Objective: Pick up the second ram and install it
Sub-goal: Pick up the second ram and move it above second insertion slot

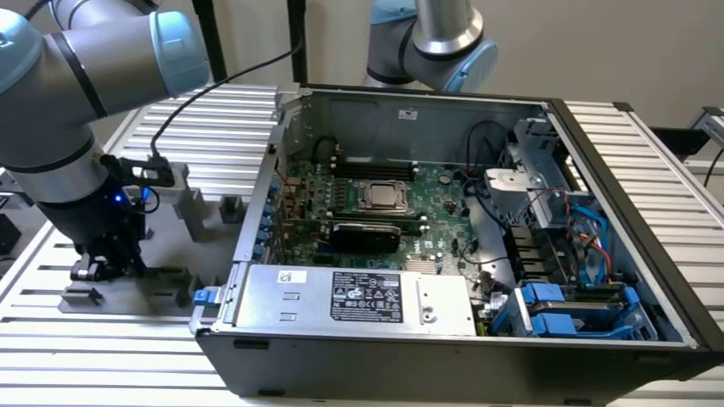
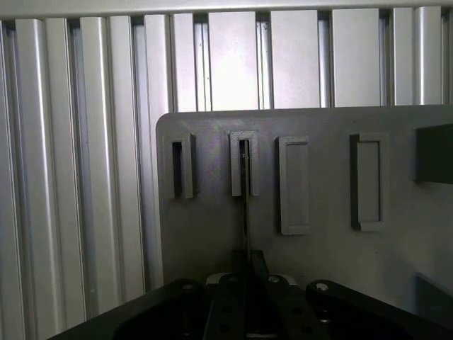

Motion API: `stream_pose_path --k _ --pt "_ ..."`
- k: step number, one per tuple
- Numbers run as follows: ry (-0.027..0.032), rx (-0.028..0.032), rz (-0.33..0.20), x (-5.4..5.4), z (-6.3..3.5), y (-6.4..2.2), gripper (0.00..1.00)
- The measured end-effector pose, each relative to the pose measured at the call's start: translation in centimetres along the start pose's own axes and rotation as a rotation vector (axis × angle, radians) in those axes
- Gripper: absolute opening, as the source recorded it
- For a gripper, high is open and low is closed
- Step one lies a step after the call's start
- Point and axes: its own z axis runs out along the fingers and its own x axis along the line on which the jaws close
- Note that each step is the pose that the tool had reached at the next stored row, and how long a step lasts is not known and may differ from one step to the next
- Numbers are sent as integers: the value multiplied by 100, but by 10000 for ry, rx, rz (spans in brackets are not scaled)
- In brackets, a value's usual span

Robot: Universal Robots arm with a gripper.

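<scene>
your end effector (image 2: 249, 263) was narrow, closed on the second ram (image 2: 245, 212). the second ram stood on edge on the grey fixture plate (image 2: 205, 234) and showed in the wrist view as a thin dark line. its far end sat in a raised slot block (image 2: 244, 164) on the plate, and its near end ran in between the fingertips. a second slot block (image 2: 182, 166) stood just beside that one on the plate. two flatter rectangular frames (image 2: 294, 184) lay on the other side of it.

in the exterior view you had the arm reaching straight down onto the fixture plate, the end effector low and close to the plate's top. a black cable hung along the wrist above the plate. the plate lay on the slatted aluminium surface (image 1: 114, 360).

the open computer case (image 1: 453, 360) stood just beside the fixture plate, on the exterior view's right of it. its side was off, so you could see the green motherboard (image 1: 436, 212), the cpu socket (image 1: 382, 197), the silver power supply (image 1: 351, 297) and the blue drive carriers (image 1: 565, 312). another grey arm (image 1: 436, 38) stood well apart from the fixture plate, behind the case.
</scene>
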Motion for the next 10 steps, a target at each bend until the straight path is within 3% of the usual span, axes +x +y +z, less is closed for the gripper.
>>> stream_pose_path --k 10 --pt "0 -1 6 -1 -47 1 14"
